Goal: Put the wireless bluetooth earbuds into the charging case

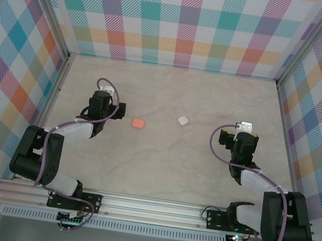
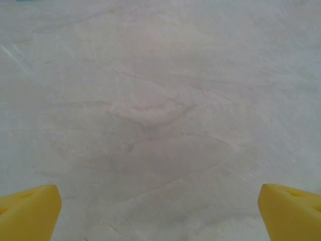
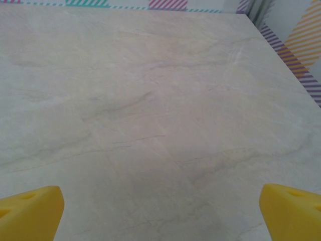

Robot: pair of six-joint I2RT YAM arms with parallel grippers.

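Above the pale marbled desk [image 1: 160, 169], my left pincer [image 1: 105, 93] hangs over the left side with its jaws spread wide and nothing between them. In the left wrist view, its yellow fingertips [image 2: 30, 211] stand well apart over bare stone. My right pincer [image 1: 245, 128] hangs over the right side, equally wide and holding nothing. A small salmon-pink case [image 1: 139, 123] lies on the desk just to the right of my left pincer. A small white case [image 1: 183, 120] lies near the middle, a little farther back, well apart from my right pincer. The earbuds are too small for me to make out from above. Plaid walls [image 1: 182, 20] enclose the desk.
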